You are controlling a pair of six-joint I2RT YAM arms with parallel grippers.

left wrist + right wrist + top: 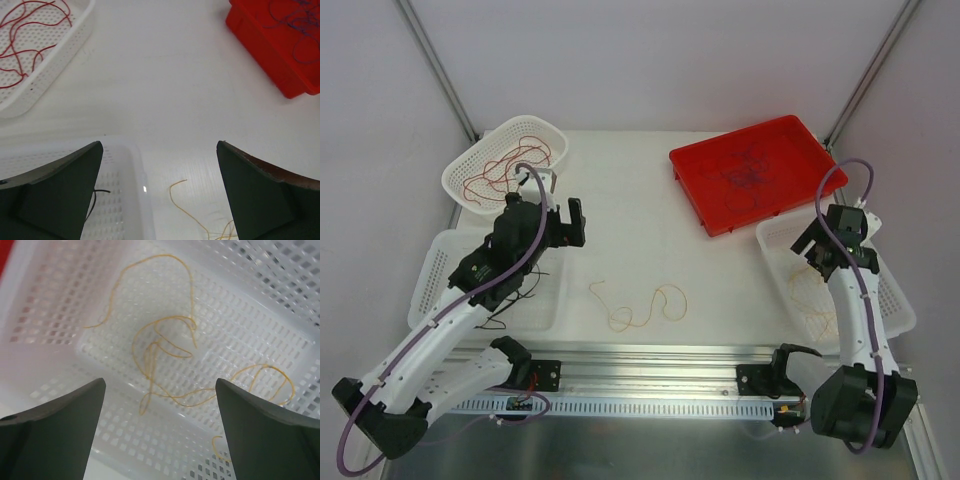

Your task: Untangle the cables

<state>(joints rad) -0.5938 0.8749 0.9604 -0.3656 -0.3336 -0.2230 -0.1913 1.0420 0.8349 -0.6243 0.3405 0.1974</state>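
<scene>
Looking down from above, found the left jaws spread fully wide with nothing between them, poised over the inner end of the near-left white basket [425,290]. Saw both dark left fingers [55,190] at the bottom corners of the left wrist view, with the basket's edge and some counter [620,200] in the gap. Noted a thin black cable [102,190] lying in that basket beneath the arm. Found the right jaws likewise wide apart and empty, held above the right white basket [905,310], with the right fingers [265,430] clear of everything inside. Saw loose pale yellow cables [165,316] curled on that basket's perforated floor, touching neither finger. Spotted one more pale yellow strand [655,297] lying in loops on the open counter between the two arms, near the front edge. Saw a red cable [515,160] coiled loosely in the far-left white basket [460,175], and a dark purple cable [745,180] spread inside the red tray [790,140] at the far right. Could not tell how many separate strands lay in the right basket.
</scene>
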